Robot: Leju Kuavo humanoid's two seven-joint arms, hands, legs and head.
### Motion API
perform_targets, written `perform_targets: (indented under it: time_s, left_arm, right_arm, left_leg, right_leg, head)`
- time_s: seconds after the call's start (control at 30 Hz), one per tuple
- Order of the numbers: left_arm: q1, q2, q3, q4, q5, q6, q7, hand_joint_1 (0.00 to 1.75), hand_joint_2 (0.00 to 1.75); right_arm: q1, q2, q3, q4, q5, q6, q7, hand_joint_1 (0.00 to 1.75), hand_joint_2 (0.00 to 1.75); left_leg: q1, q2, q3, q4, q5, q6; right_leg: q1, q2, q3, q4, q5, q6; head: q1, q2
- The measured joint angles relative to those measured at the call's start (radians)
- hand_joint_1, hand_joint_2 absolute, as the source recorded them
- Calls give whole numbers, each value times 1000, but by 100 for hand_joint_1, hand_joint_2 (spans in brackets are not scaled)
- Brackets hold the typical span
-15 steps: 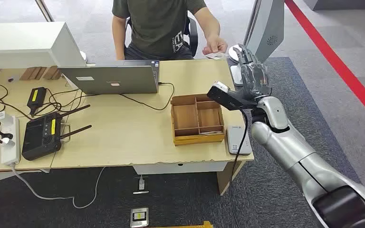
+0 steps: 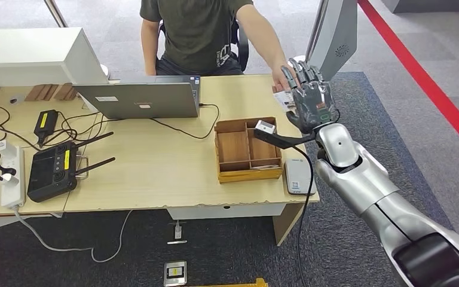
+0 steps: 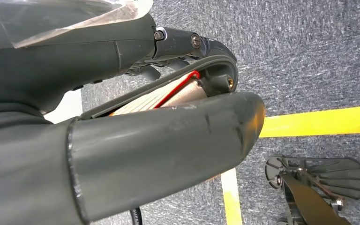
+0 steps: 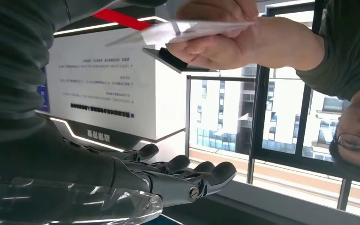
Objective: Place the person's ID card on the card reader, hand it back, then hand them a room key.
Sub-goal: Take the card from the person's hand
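My right hand [image 2: 311,100] is raised over the table's far right corner, fingers spread and holding nothing. A person in a dark shirt [image 2: 194,33] sits behind the table and reaches an arm out; their hand [image 2: 282,78] holds a white ID card [image 2: 282,97] against the palm side of my hand. In the right wrist view the ID card [image 4: 201,28] sits pinched in the person's hand [image 4: 225,44], apart from my stretched fingers [image 4: 187,180]. A grey card reader [image 2: 299,177] lies at the table's near right edge. My left hand [image 3: 122,140] hangs over the floor with nothing in it.
A wooden compartment tray [image 2: 248,150] stands just left of the reader. An open laptop [image 2: 140,98] with a cable is at the table's middle back. A black controller [image 2: 52,170], power strip [image 2: 12,176] and wires occupy the left. A white pillar stand [image 2: 334,36] rises behind my hand.
The person's arm has stretched out and brought the card from beyond the table up to my right hand. My right hand has turned.
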Motion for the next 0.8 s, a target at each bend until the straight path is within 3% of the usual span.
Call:
perform_targets:
  time_s: [0.1, 0.17, 0.8]
  left_arm:
    - [0, 0, 0, 0, 1, 1, -2, 0, 0]
    - [0, -1, 0, 0, 1, 1, -3, 0, 0]
    - [0, -5, 0, 0, -2, -1, -4, 0, 0]
  right_arm:
    - [0, 1, -1, 1, 9, 3, 0, 167, 175]
    - [0, 1, -2, 3, 13, 7, 0, 175, 175]
    - [9, 0, -21, 11, 21, 49, -6, 175, 175]
  left_leg:
    - [0, 0, 0, 0, 0, 0]
    - [0, 0, 0, 0, 0, 0]
    - [0, 0, 0, 0, 0, 0]
  right_leg:
    - [0, 0, 0, 0, 0, 0]
    - [0, 0, 0, 0, 0, 0]
    - [0, 0, 0, 0, 0, 0]
  head:
    - [0, 0]
    - [0, 0]
    - [0, 0]
